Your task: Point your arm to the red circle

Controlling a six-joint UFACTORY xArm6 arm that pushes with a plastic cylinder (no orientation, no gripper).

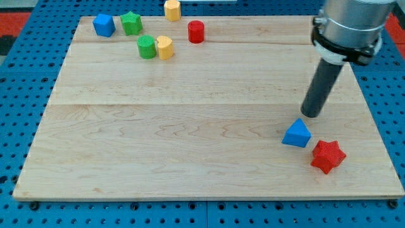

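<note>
The red circle [196, 31] is a short red cylinder near the view's top, a little left of centre on the wooden board [190, 126]. My tip [311, 114] is far from it, at the view's right, just above a blue triangle block [297, 133]. The rod runs up to the arm's grey body at the view's top right.
A red star [328, 156] lies right of and below the blue triangle. Near the view's top left are a blue block [104, 25], a green star [131, 23], a green cylinder [147, 47], a yellow block [164, 47] and another yellow block [172, 9].
</note>
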